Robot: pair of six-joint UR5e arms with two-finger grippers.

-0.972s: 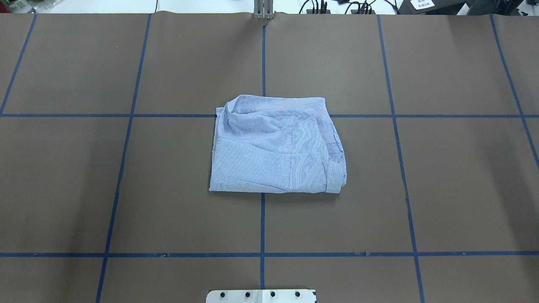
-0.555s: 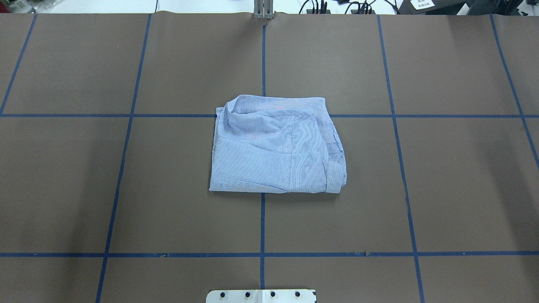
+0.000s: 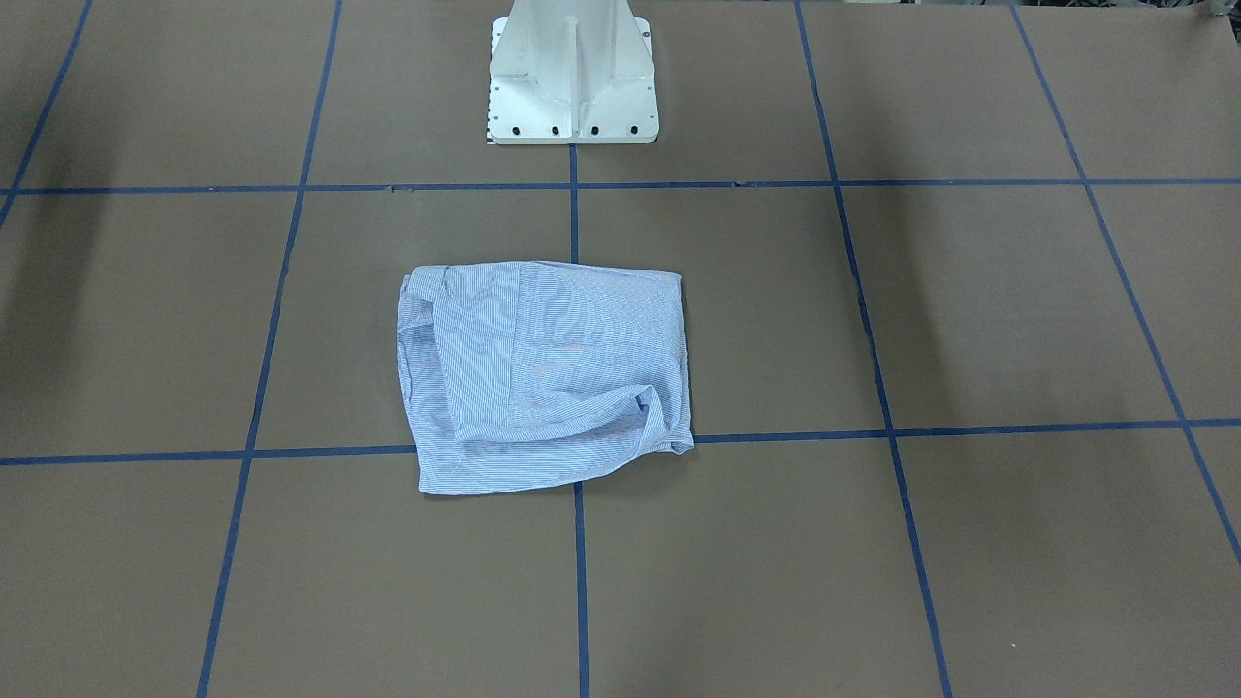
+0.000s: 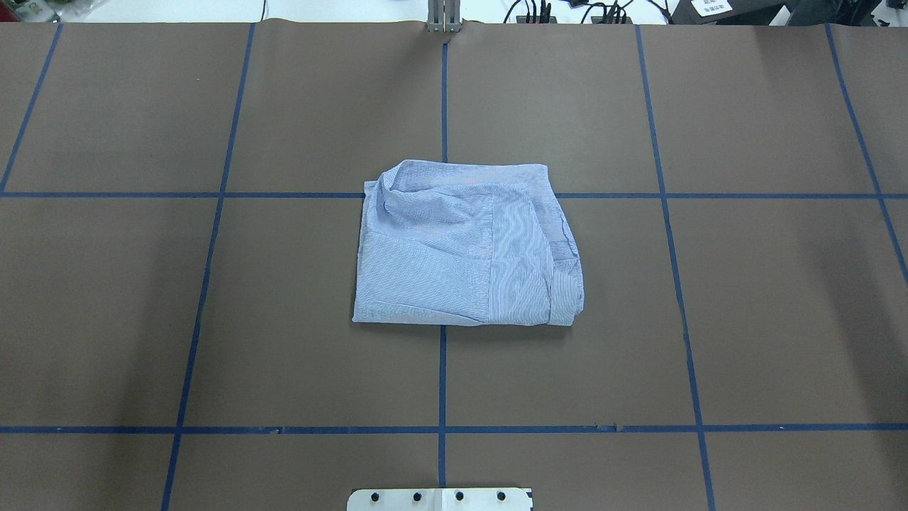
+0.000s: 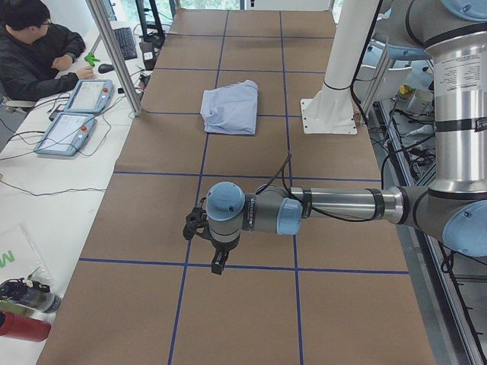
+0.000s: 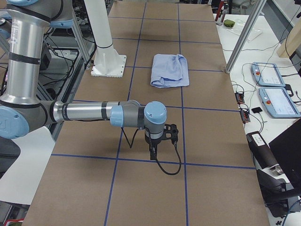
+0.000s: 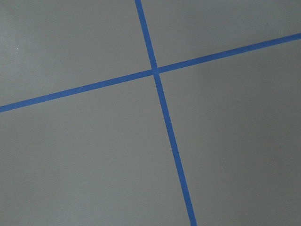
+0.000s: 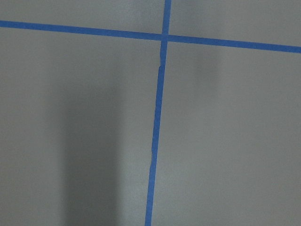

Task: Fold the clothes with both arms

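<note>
Neither hand shows in any view but the two side ones, so how far open either is cannot be told. The left hand (image 5: 217, 262) and the right hand (image 6: 153, 151) are both pointed down, well apart from the shirt (image 4: 461, 248). The shirt is laid folded into a rough rectangle in the middle of the brown surface (image 4: 780, 319), across a crossing of the blue tape lines (image 4: 443, 376). From overhead, a puckered ridge is seen at its far left corner and a rolled edge at its near right corner, and the fine stripes run in differing directions on its panels. From the front camera the shirt (image 3: 548, 373) is seen just before the white base (image 3: 572, 78). The left arm (image 5: 335, 205) is stretched level over the surface towards the end nearest the left side camera, and the right arm (image 6: 89, 112) is held likewise at the opposite end. Only brown surface and crossing tape are shown by the two wrist cameras. Beside the surface, a seated person (image 5: 38, 46) is seen at a white desk, with two screens (image 5: 76, 114) lying near.
</note>
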